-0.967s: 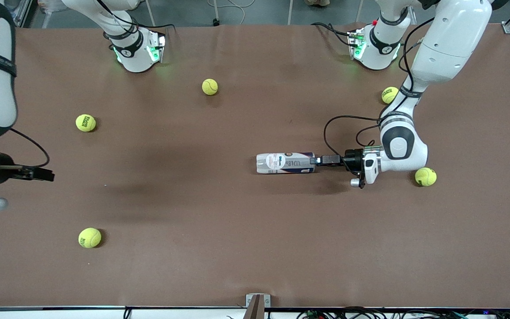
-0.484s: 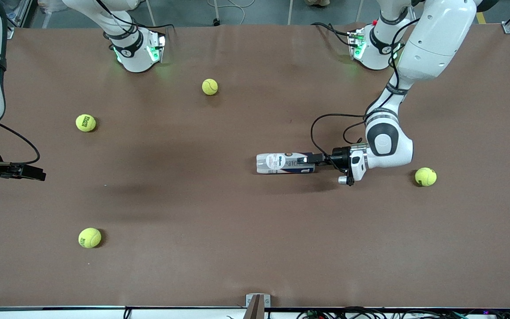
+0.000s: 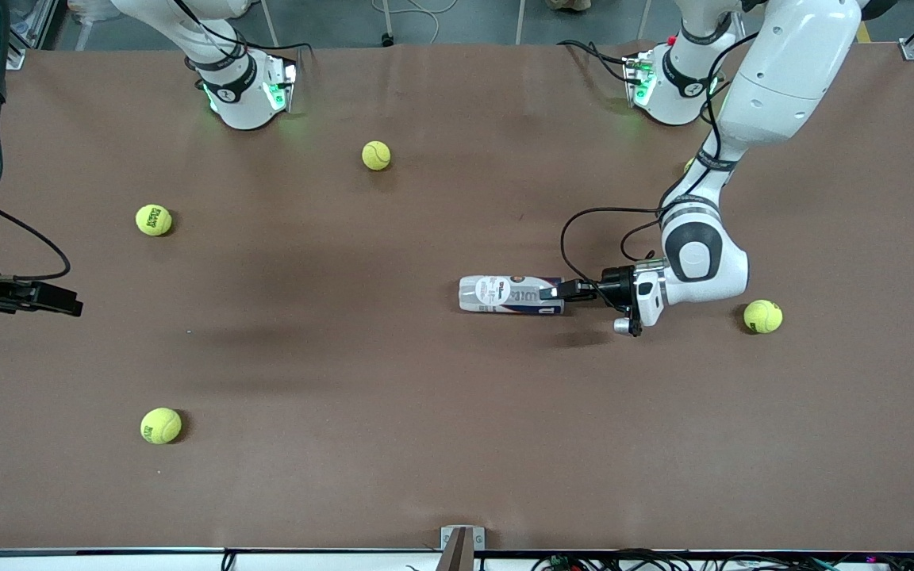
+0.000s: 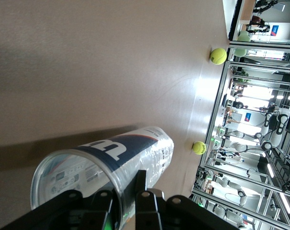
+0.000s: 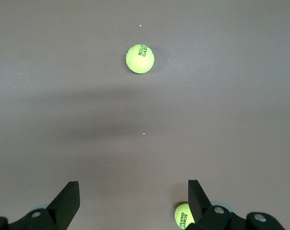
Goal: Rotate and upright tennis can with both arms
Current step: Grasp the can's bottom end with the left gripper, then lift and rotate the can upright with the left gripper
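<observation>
The tennis can (image 3: 508,294), a clear tube with a white and navy label, lies on its side on the brown table, its open end toward the left arm's end. My left gripper (image 3: 556,292) is at that open end. In the left wrist view the can (image 4: 106,158) fills the foreground and the left gripper (image 4: 122,191) is shut on its rim, one finger inside and one outside the wall. My right gripper (image 3: 68,305) hovers open and empty at the right arm's end of the table, and the right wrist view shows its open gripper (image 5: 133,191) over the table with two tennis balls in view.
Yellow-green tennis balls lie scattered: one near the left wrist (image 3: 762,316), one partly hidden by the left arm (image 3: 691,165), one between the bases (image 3: 376,155), and two at the right arm's end (image 3: 153,220) (image 3: 161,425). The right wrist view shows two balls (image 5: 139,58) (image 5: 184,215).
The left gripper slid onto the can's open end and closed on the rim. The can has stayed in place. The right gripper drifted toward the table's edge.
</observation>
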`<state>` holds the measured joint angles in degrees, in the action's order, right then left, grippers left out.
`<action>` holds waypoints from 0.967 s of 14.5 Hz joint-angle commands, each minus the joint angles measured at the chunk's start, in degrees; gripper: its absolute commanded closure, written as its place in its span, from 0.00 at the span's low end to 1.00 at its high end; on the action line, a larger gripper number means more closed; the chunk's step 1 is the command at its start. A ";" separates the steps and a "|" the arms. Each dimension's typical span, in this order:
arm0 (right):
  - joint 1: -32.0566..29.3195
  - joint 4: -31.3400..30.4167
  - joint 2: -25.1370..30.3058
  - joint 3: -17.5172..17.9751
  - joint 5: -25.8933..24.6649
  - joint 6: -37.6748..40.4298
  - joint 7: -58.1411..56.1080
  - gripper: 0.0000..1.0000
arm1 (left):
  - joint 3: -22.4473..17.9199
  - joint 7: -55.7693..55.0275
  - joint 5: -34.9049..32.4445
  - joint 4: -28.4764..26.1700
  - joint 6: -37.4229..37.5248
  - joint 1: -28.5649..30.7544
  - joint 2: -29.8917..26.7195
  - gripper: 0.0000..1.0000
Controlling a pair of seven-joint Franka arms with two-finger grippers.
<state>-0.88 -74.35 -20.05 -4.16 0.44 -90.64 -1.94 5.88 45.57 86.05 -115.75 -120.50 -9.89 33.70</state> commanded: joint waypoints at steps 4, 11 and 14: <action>0.70 -1.58 3.78 0.11 0.52 3.71 -0.69 0.00 | -0.34 -4.23 -11.31 1.49 0.00 3.30 -4.77 1.00; 2.02 -18.43 18.35 0.11 -0.79 -1.02 -0.87 0.00 | -0.17 -35.23 -35.91 14.39 7.53 2.95 -7.16 1.00; 1.93 -20.83 22.24 0.11 -0.88 -0.42 -0.96 0.00 | 1.05 -50.88 -48.75 22.21 13.60 1.64 -7.33 1.00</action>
<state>0.87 -89.47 -3.17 -4.10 0.20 -89.49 -2.23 6.20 3.08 43.56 -98.67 -110.85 -7.16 26.17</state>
